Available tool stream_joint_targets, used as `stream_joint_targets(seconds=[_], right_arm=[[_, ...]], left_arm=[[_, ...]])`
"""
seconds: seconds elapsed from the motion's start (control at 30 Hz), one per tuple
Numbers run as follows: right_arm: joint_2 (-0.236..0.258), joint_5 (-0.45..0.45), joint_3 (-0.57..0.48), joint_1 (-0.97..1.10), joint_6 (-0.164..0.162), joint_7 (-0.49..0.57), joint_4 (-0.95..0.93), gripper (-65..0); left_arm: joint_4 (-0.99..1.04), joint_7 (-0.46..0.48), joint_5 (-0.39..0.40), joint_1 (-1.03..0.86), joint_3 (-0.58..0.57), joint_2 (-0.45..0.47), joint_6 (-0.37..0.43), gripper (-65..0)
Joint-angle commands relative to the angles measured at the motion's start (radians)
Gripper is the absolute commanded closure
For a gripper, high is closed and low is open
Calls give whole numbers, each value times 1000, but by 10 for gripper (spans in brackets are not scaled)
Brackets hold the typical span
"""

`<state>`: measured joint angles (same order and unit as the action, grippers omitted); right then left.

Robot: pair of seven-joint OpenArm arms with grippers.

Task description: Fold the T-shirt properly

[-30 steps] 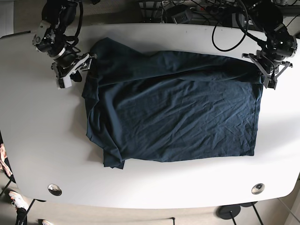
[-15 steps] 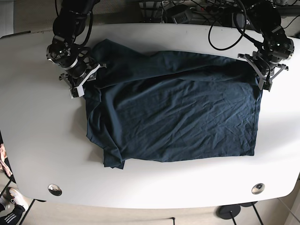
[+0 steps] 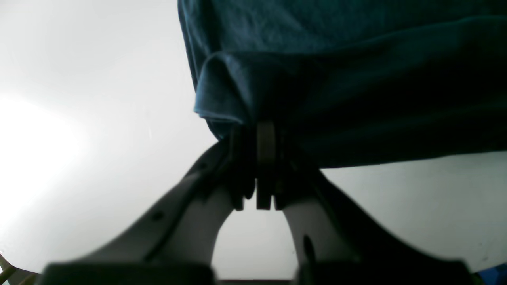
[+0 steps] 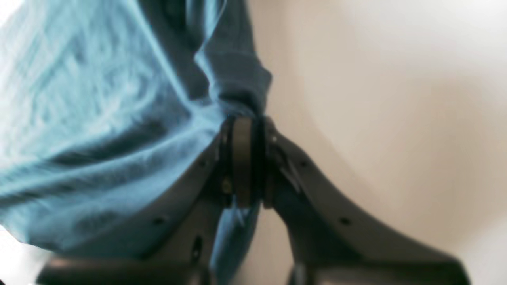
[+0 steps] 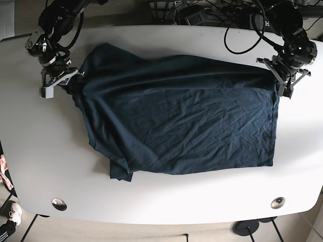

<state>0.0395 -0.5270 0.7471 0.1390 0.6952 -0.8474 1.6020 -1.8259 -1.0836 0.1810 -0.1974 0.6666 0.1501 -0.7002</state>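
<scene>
A dark navy T-shirt (image 5: 181,121) lies spread across the white table (image 5: 40,151), wrinkled, with a folded band along its far edge. At its far right corner my left gripper (image 5: 281,84) is shut on the fabric. The left wrist view shows that gripper (image 3: 265,132) pinching a bunched fold of the T-shirt (image 3: 356,79). My right gripper (image 5: 73,80) is shut on the far left corner. In the right wrist view this gripper (image 4: 243,124) has its jaws closed on the T-shirt (image 4: 99,118), which looks blurred.
Cables and equipment (image 5: 212,12) crowd the table's back edge. Two round metal grommets (image 5: 59,203) (image 5: 277,202) sit near the front edge. A bare strip of table runs along the front and left, and a floor stand base (image 5: 247,228) shows below.
My right gripper has closed on the shirt's far left corner and pulled it outward to the left, stretching the far edge. The left gripper has barely moved.
</scene>
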Motion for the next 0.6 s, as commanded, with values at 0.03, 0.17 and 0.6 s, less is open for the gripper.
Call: stream_joint_targets(seconds=[0.03, 0.17, 0.6], right_arm=[[24, -106, 48, -5, 2, -59, 18, -30], [24, -114, 113, -6, 1, -103, 11, -33], [9, -126, 116, 118, 3, -109, 51, -455]], left_arm=[[-11, 12, 5, 8, 3, 15, 2, -3], [36, 12, 5, 9, 3, 15, 2, -3], [35, 12, 5, 9, 3, 15, 2, -1]])
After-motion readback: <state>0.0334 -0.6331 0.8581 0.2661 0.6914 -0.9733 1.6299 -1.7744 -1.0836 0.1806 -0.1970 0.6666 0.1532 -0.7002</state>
